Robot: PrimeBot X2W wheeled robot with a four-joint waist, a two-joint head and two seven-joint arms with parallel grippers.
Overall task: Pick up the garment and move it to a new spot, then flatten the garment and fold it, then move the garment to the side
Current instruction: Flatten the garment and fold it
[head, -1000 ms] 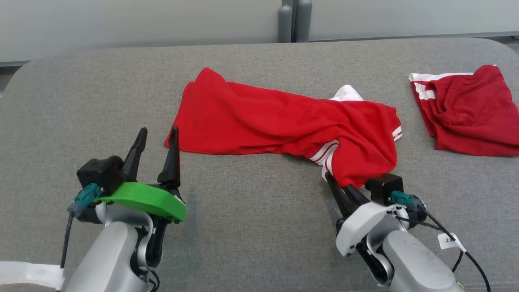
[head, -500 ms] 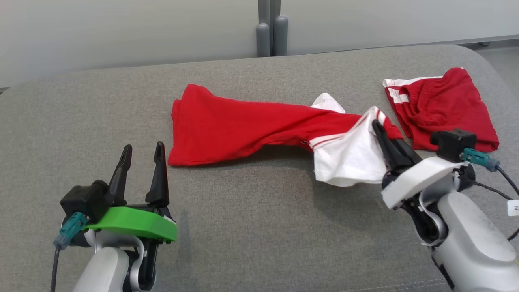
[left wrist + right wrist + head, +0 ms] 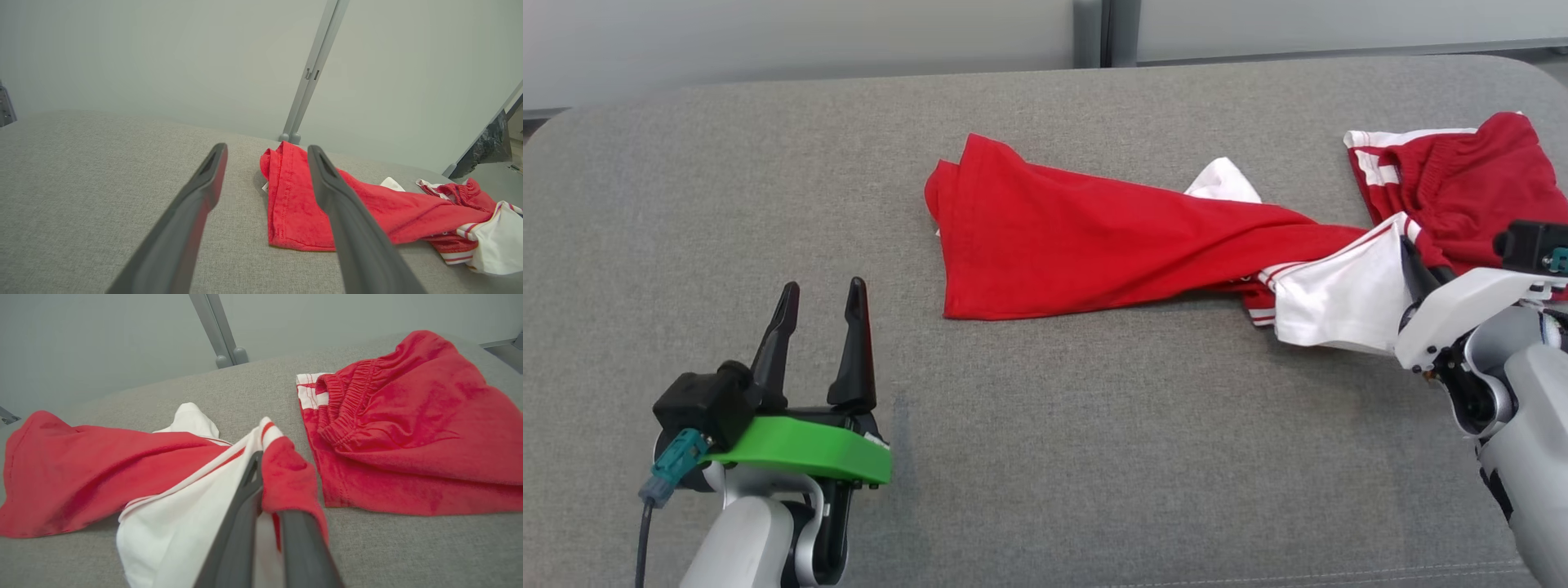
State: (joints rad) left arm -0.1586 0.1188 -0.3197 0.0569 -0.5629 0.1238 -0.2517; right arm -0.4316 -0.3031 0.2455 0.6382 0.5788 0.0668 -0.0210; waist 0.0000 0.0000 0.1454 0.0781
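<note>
The left gripper (image 3: pixel 823 286) sits at the lower left over the bare table (image 3: pixel 1045 457), its fingers wide apart and holding nothing; in the left wrist view the gripper (image 3: pixel 267 149) frames the shirt's near hem.

The shirt (image 3: pixel 1094 245) lies mid-table, well apart from that gripper; its doubled red hem is at the left, and the cloth narrows and bunches toward the right; a white sleeve with red stripes is raised off the table at that end; the rest rests on the table (image 3: pixel 408 547).

The right gripper (image 3: pixel 1409 257) has its fingers together, clamped on the shirt at that sleeve; in the right wrist view red cloth drapes over one finger of the gripper (image 3: pixel 267 473), with the shirt (image 3: pixel 81 469) trailing away.

The shorts (image 3: pixel 1470 188) lie crumpled at the far right, waistband (image 3: pixel 343 404) toward the shirt; the pinched end is just beside them, with a strip of table between.
</note>
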